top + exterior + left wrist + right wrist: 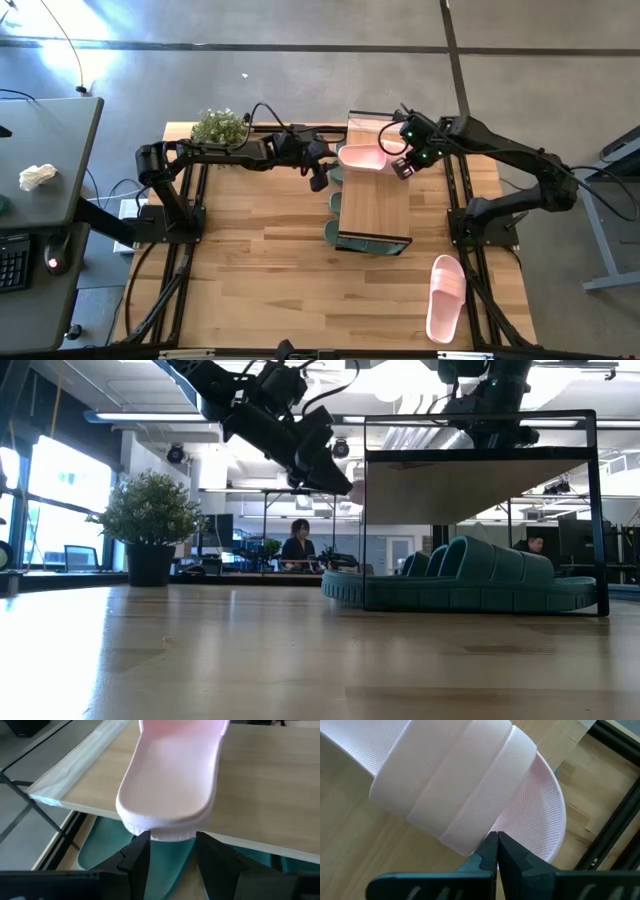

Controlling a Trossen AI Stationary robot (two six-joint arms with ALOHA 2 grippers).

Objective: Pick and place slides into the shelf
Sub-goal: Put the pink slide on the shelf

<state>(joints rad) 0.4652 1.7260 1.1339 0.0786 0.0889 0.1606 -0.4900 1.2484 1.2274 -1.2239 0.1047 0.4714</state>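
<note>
The pink slide [362, 158] lies on top of the shelf [375, 205], heel over its edge. Your left gripper [171, 851] stands open just beside that heel, holding nothing; your right gripper [496, 851] is closed, empty, at the strap. Next, nudge it fully on, then fetch the 2nd pink slide [446, 297].

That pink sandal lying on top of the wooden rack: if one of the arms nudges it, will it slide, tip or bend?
The pink sandal lies flat on its sole on the shelf, so it would probably slide, not roll. Its heel overhangs the edge, so a push that way might tip it off. It looks like thick foam: likely light and slightly bendy.
</note>
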